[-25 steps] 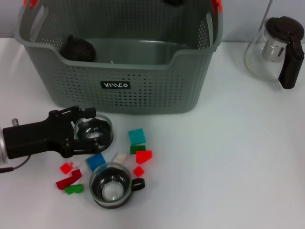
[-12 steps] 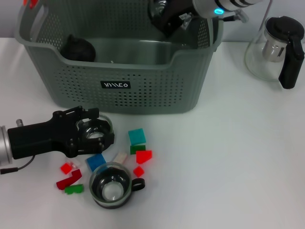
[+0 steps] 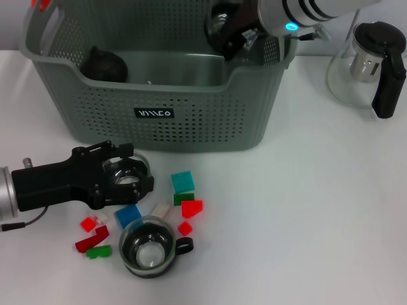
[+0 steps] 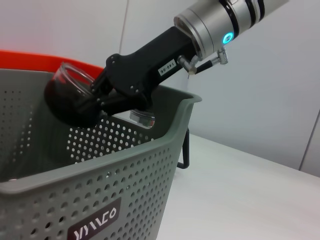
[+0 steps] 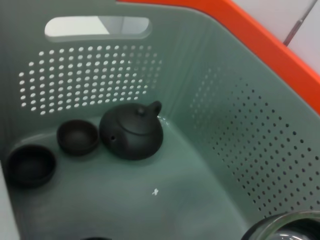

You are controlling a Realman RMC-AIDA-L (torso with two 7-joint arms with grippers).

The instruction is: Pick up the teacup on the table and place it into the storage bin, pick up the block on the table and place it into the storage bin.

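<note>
The storage bin (image 3: 191,127) stands at the back of the table. My right gripper (image 3: 230,30) hangs over the bin's far right corner, shut on a glass teacup (image 3: 219,24). The left wrist view shows that gripper (image 4: 97,100) and its teacup (image 4: 67,100) above the bin rim (image 4: 150,145). Over the table in front of the bin, my left gripper (image 3: 130,173) hovers, its fingers open above a second glass teacup (image 3: 124,180). A third teacup (image 3: 149,248) stands nearer the front. Coloured blocks lie around it, among them a teal block (image 3: 182,181) and a red block (image 3: 191,208).
Inside the bin (image 5: 210,125) sit a dark teapot (image 5: 131,131) and two small dark cups (image 5: 77,136) (image 5: 31,165). A glass teapot (image 3: 372,63) with a black handle stands at the back right. Bare white table lies to the right.
My right arm has come into view over the bin, carrying a teacup, and dropped a little lower. My left gripper has barely moved and its fingers have stayed open.
</note>
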